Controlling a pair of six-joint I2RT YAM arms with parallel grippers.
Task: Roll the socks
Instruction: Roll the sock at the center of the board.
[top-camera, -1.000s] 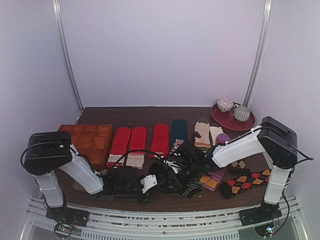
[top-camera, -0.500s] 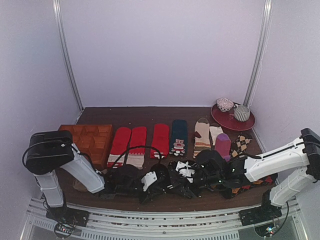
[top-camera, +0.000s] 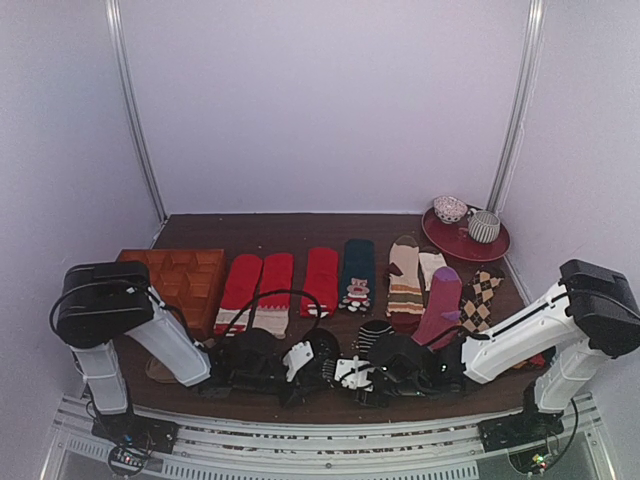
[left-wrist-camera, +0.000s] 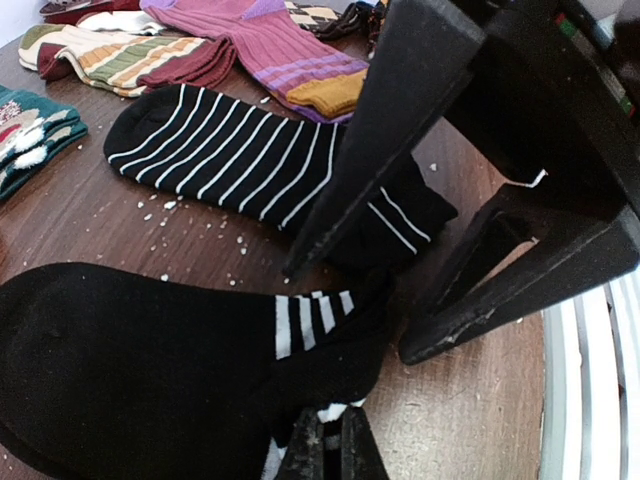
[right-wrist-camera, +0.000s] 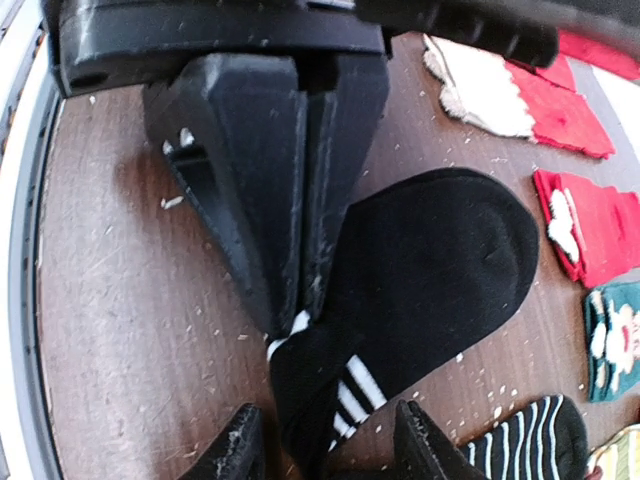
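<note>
The mostly black sock (left-wrist-camera: 120, 370) lies flat, with its white-banded cuff bunched at the near edge of the table. My left gripper (left-wrist-camera: 325, 455) is shut on that cuff; its fingers (right-wrist-camera: 300, 190) also show in the right wrist view. My right gripper (right-wrist-camera: 328, 450) is open and its fingertips straddle the same cuff of the black sock (right-wrist-camera: 440, 250) without closing on it. Its fingers (left-wrist-camera: 390, 130) loom in the left wrist view. The thinly striped sock (left-wrist-camera: 230, 150) lies flat just to the right of the black sock, and also shows in the top view (top-camera: 372, 335). In the top view both grippers meet near the black sock (top-camera: 325, 348).
Behind lie red socks (top-camera: 258, 285), a dark green sock (top-camera: 357, 265), a tan striped sock (top-camera: 405, 280), a purple sock (top-camera: 438, 300) and argyle socks (top-camera: 482, 295). An orange compartment tray (top-camera: 180, 275) stands at the left, and a red plate (top-camera: 497, 247) with cups at the back right. The table's front rail is just below the grippers.
My right arm has swung down and to the left, to the black sock's cuff. The striped sock now lies flat to the right of it. My left gripper has stayed put, holding the cuff.
</note>
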